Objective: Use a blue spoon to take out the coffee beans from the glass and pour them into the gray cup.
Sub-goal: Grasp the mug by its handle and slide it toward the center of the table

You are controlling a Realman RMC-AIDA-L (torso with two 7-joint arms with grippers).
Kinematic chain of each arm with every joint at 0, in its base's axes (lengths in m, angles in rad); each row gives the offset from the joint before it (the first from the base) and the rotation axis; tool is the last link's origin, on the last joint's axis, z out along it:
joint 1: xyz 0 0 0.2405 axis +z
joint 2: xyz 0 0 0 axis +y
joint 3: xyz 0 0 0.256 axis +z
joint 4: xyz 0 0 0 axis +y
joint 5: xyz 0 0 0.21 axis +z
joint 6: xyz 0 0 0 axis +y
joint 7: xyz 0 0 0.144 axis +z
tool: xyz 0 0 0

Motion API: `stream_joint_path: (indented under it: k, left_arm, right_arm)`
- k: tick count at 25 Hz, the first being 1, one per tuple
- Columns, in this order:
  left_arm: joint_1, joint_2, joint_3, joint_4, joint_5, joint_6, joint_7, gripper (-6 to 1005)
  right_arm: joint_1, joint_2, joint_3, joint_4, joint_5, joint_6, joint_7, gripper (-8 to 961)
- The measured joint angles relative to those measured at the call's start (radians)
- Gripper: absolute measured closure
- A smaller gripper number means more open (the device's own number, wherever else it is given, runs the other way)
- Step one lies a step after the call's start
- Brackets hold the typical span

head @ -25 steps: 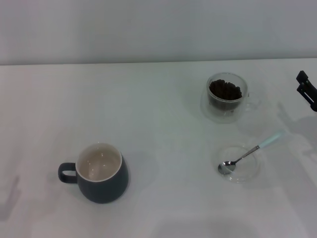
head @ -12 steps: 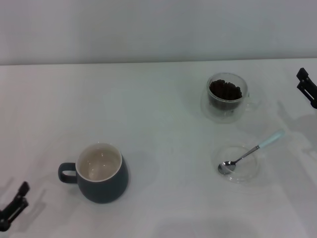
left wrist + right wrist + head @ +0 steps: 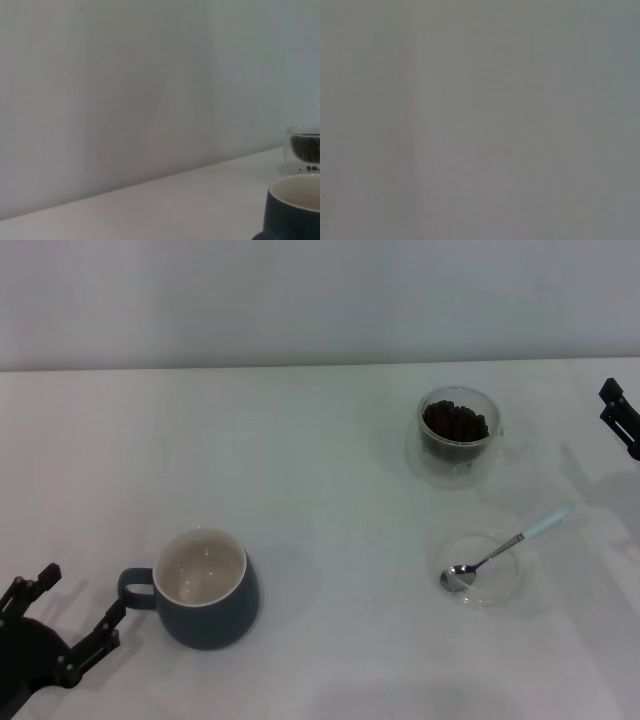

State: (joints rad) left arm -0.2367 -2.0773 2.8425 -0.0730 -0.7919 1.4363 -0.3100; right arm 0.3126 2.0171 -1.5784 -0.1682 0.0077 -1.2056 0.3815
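The left gripper (image 3: 68,625), fingers spread, is brought further into view at the near left beside the gray cup (image 3: 207,588). The approach is underway; next, the gray cup's handle must be grasped. The right gripper (image 3: 620,420) is barely seen; it is open.

A white table (image 3: 300,440) meets a plain pale wall (image 3: 300,300) — evenly lit.

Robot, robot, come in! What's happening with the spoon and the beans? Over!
Left gripper open beside gray cup. Right gripper at table's right edge. Blue spoon untouched in clear dish. Coffee beans in glass.
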Motion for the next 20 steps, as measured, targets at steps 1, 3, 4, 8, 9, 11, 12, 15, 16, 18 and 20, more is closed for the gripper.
stream_joint_path:
  k: [1, 3, 4, 8, 9, 11, 12, 15, 16, 18, 20]
  left_arm:
    - [-0.005, -0.002, -0.001, 0.005, -0.001, -0.011, 0.0, 111]
    - [-0.01, -0.003, -0.004, 0.018, -0.003, -0.026, 0.002, 112]
    - [-0.014, -0.004, -0.004, 0.029, -0.004, -0.041, 0.006, 112]
    - [-0.033, -0.005, -0.007, 0.071, -0.004, -0.101, 0.027, 112]
    - [-0.036, -0.005, -0.008, 0.076, -0.004, -0.109, 0.028, 112]
    - [-0.042, -0.006, -0.009, 0.085, -0.005, -0.121, 0.029, 111]
    - [-0.044, -0.006, -0.009, 0.086, -0.006, -0.124, 0.029, 111]
    - [-0.05, -0.006, -0.009, 0.097, -0.022, -0.136, 0.029, 112]
    - [-0.05, -0.006, -0.009, 0.1, -0.029, -0.14, 0.03, 112]
    - [-0.051, -0.006, -0.009, 0.109, -0.051, -0.152, 0.032, 112]
    - [-0.054, -0.006, -0.009, 0.115, -0.059, -0.158, 0.036, 112]
  right_arm:
    - [0.0, 0.0, 0.0, -0.001, 0.0, 0.0, 0.0, 83]
    - [-0.001, 0.0, 0.001, -0.002, 0.0, 0.0, -0.001, 83]
    - [0.0, 0.0, 0.001, -0.003, 0.0, 0.0, -0.002, 83]
    - [0.001, -0.001, 0.002, -0.003, 0.0, 0.001, -0.004, 83]
    - [0.002, -0.001, 0.002, -0.003, 0.0, 0.001, -0.004, 83]
    - [0.003, -0.002, 0.002, -0.003, 0.002, 0.001, -0.004, 83]
    - [0.004, -0.002, 0.003, -0.003, 0.006, 0.001, -0.005, 83]
    - [0.005, -0.003, 0.003, -0.003, 0.021, 0.001, -0.005, 83]
    - [0.005, -0.003, 0.003, -0.003, 0.023, 0.001, -0.006, 83]
    - [0.005, -0.003, 0.003, -0.003, 0.025, 0.002, -0.007, 83]
    - [0.006, -0.003, 0.003, -0.002, 0.027, 0.002, -0.007, 83]
